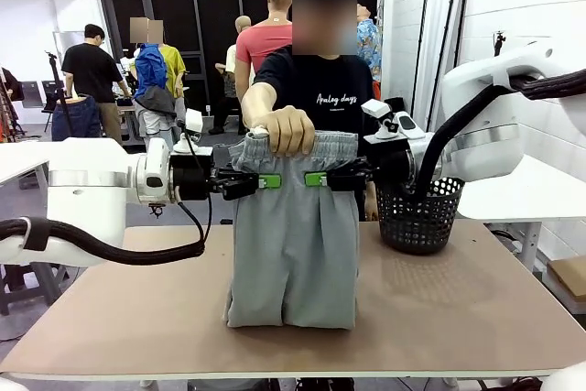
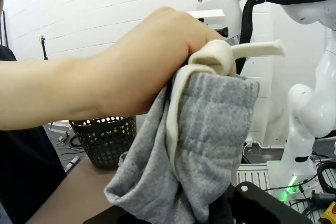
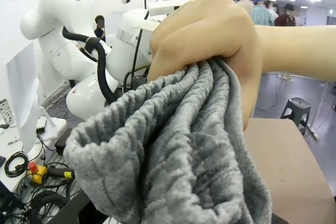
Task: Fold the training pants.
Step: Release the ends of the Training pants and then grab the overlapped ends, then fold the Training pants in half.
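Left gripper [image 1: 264, 182] closed on the training pants [image 1: 293, 244], green pads pinched into the grey cloth just below the waistband on the robot's left side; right gripper [image 1: 318, 179] clamped likewise on the opposite side, both reaching in level from their own sides. Between and just above them, a person's hand [image 1: 288, 130] fisted around the gathered waistband, white drawstring [image 2: 252, 50] sticking out past the knuckles in the left wrist view. Garment hung upright from those three holds, legs draped straight down, hems resting on the brown table [image 1: 476, 309] near its middle. Black mesh basket [image 1: 419, 212] stood on the table just beside the right arm. Judged as the handover stage, folding itself not yet begun. Risks from here: grips looked deep, taken well in from the fabric's side edges, but soft jersey could slide out of either pad pair once the person's hand lets go and the full weight falls on the pinches. Uneven pull between the two arms would skew the waistband and spoil the fold line. Parting the arms while the hand remains shut could tug against the person's fingers or stretch the elastic. Right forearm close to the basket, so a sideways sweep might knock it
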Action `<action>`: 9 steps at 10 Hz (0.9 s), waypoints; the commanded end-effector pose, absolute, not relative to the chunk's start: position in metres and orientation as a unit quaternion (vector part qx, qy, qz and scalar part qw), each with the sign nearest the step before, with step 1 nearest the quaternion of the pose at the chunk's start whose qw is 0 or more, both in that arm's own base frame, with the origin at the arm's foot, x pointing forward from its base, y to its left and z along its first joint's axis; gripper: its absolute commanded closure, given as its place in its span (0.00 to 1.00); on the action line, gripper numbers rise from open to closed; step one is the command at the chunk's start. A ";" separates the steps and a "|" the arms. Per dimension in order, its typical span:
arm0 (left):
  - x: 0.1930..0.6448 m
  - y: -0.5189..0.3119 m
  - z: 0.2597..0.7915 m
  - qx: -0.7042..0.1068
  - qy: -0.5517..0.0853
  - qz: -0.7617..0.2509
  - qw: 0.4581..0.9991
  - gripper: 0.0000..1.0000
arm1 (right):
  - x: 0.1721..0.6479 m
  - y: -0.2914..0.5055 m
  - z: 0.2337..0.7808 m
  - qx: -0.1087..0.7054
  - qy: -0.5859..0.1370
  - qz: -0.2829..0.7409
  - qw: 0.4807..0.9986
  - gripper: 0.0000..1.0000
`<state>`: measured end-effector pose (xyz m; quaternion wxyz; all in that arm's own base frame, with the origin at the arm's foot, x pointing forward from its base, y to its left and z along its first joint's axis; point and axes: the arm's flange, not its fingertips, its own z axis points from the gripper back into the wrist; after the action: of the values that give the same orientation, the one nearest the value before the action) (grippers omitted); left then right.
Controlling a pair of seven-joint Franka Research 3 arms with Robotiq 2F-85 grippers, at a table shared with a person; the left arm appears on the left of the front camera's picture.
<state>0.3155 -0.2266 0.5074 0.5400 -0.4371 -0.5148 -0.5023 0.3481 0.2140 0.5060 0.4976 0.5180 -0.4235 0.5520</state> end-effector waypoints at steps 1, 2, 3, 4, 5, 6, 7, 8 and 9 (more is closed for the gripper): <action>0.325 -0.228 0.508 -0.462 -0.513 -0.502 0.521 1.00 | 0.355 0.221 0.517 0.518 -0.406 0.564 0.499 1.00; 0.327 -0.227 0.506 -0.490 -0.515 -0.493 0.502 1.00 | 0.361 0.228 0.519 0.485 -0.413 0.578 0.511 1.00; 0.317 -0.228 0.506 -0.445 -0.512 -0.502 0.537 1.00 | 0.349 0.215 0.507 0.516 -0.420 0.557 0.497 1.00; 0.317 -0.228 0.506 -0.445 -0.512 -0.502 0.537 1.00 | 0.349 0.215 0.507 0.516 -0.420 0.557 0.497 1.00; 0.317 -0.228 0.506 -0.445 -0.512 -0.502 0.537 1.00 | 0.349 0.215 0.507 0.516 -0.420 0.557 0.497 1.00; 0.317 -0.228 0.506 -0.445 -0.512 -0.502 0.537 1.00 | 0.349 0.215 0.507 0.516 -0.420 0.557 0.497 1.00; 0.317 -0.228 0.506 -0.445 -0.512 -0.502 0.537 1.00 | 0.349 0.215 0.507 0.516 -0.420 0.557 0.497 1.00; 0.317 -0.228 0.506 -0.445 -0.512 -0.502 0.537 1.00 | 0.349 0.215 0.507 0.516 -0.420 0.557 0.497 1.00; 0.317 -0.228 0.506 -0.445 -0.512 -0.502 0.537 1.00 | 0.349 0.215 0.507 0.516 -0.420 0.557 0.497 1.00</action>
<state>0.3192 -0.2270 0.5041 0.5354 -0.4511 -0.5100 -0.4997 0.3515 0.2139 0.5062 0.5028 0.5071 -0.4186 0.5611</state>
